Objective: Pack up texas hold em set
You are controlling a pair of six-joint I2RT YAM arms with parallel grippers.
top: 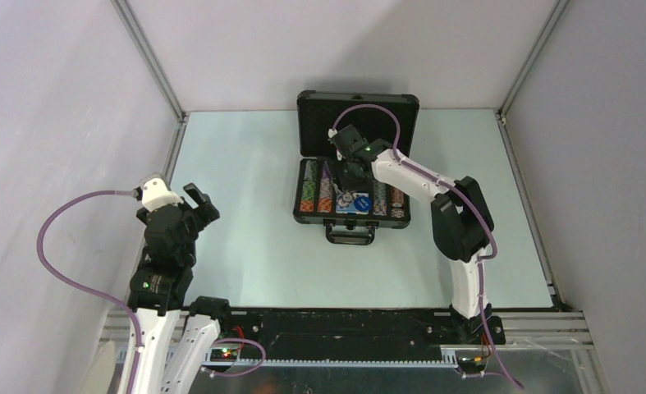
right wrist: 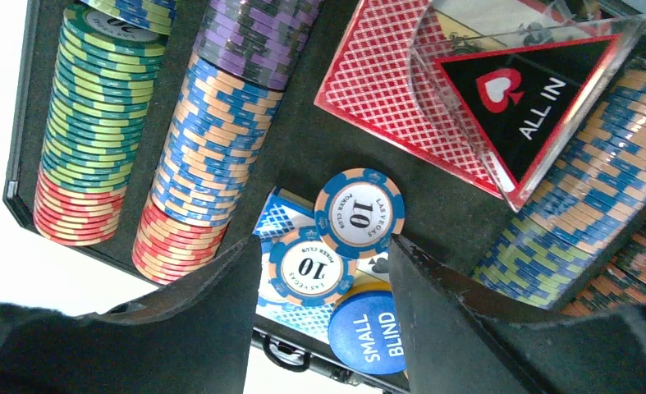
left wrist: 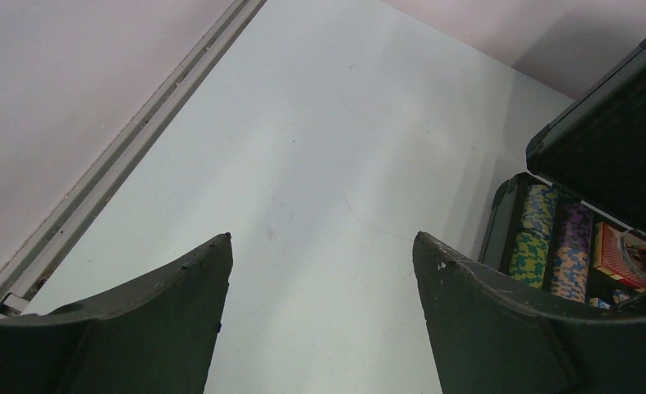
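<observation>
The black briefcase (top: 313,215) lies open at the table's back middle, its foam-lined lid (top: 358,123) standing up. My right gripper (top: 350,194) hangs open over the case's front middle compartment. In the right wrist view its jaws (right wrist: 323,246) straddle two loose blue "10" chips (right wrist: 311,267) lying on a blue-patterned card deck (right wrist: 277,215), beside a blue SMALL BLIND button (right wrist: 373,332); nothing is gripped. Behind lie the red-patterned card deck (right wrist: 377,90) and a clear-cased black ALL IN triangle (right wrist: 524,103). Rows of multicoloured chips (right wrist: 213,156) fill the slots. My left gripper (top: 200,205) is open and empty, far left.
The case's handle (top: 350,235) points toward the arms. Grey walls with metal rails (top: 176,139) close in the table at left, back and right. In the left wrist view the open jaws (left wrist: 322,238) hover over bare table, with the case's left wall (left wrist: 500,222) at the right.
</observation>
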